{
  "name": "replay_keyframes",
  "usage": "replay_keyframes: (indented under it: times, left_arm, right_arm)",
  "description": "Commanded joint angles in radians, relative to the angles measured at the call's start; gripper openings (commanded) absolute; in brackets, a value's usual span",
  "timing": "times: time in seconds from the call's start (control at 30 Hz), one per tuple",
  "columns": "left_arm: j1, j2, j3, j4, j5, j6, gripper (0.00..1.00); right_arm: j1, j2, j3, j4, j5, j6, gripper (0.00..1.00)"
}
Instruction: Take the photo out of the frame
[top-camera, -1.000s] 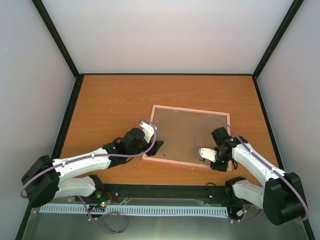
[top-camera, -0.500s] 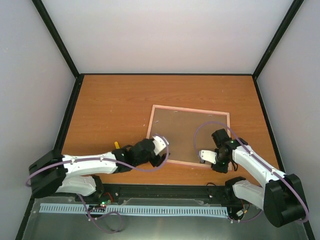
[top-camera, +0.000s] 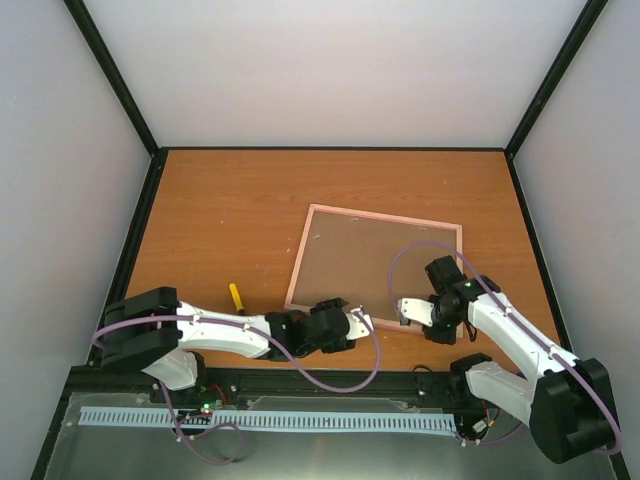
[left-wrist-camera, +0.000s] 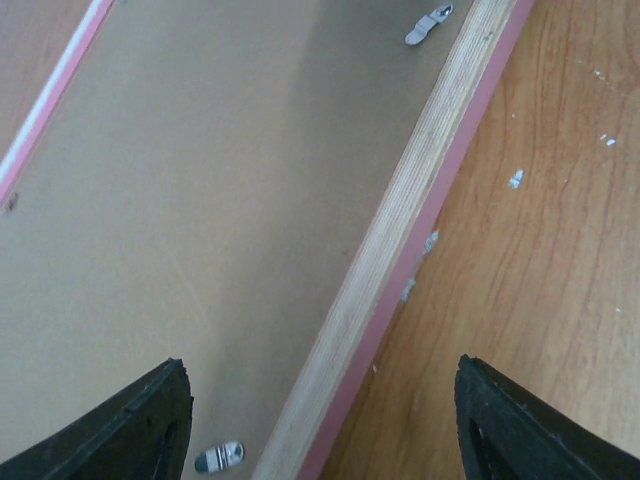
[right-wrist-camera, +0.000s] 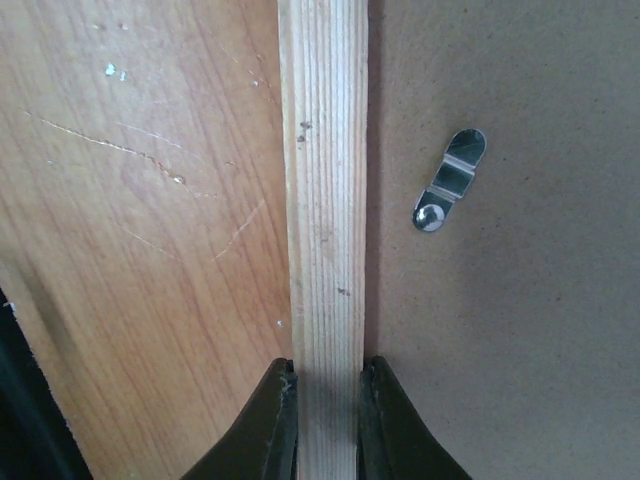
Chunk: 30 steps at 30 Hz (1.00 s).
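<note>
**Right pincer clamped on frame rail, left pincer spread wide**

Noted on the table (top-camera: 220, 210), right half, toward the near edge: frame (top-camera: 387, 217), lying back up and turned slightly off square. Pale raw wood on the upward face, pink along the outer side, both plain in the wrist views. Brown backing board (top-camera: 370, 260) seated flat inside the rails. Photo hidden in every view.

Right gripper (right-wrist-camera: 325, 420): closed hard on the frame's near rail, toward the near right corner. One finger (right-wrist-camera: 270, 425) pressed against the table side of the wood, the other against the board side. No gap visible on either side. Metal turn clip (right-wrist-camera: 450, 180) on the board just beside that rail, tilted, screw end lower.

Left gripper (left-wrist-camera: 320, 425): jaws far apart, low over the same near rail, further toward the frame's near left corner. One fingertip (left-wrist-camera: 140, 425) above the board, the other above bare table, with the rail running between them. Contact with the wood: cannot tell. Second clip (left-wrist-camera: 218, 457) on the board next to the board-side fingertip. Third clip (left-wrist-camera: 428, 24) further along the rail.

Left arm stretched low along the table's near edge.

Small yellow item (top-camera: 236, 296) on the table left of the frame, apart from it, close by the left arm. Too small to identify.
</note>
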Motion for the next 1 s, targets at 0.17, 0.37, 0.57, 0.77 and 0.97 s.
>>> replay_keyframes:
  times: [0.17,0.37,0.57,0.77,0.97]
  left_arm:
    - [-0.043,0.116,0.117,0.006,-0.082,0.257,0.71]
    - [-0.065,0.169,0.131,0.068,-0.170,0.346,0.66]
    - [-0.078,0.145,0.067,0.179,-0.246,0.436,0.67]
    - [-0.080,0.136,0.016,0.315,-0.294,0.527,0.67]
    - [-0.080,0.150,0.006,0.435,-0.315,0.633,0.56]
  right_arm:
    - [0.000,-0.022,0.095,-0.051,-0.046,0.038,0.03]
    - [0.001,-0.044,0.193,-0.135,-0.115,0.065,0.03]
    - [0.000,-0.045,0.252,-0.172,-0.168,0.100,0.03]
    - [0.001,-0.053,0.292,-0.201,-0.231,0.133,0.03]
    - [0.000,-0.066,0.293,-0.209,-0.239,0.140,0.03]
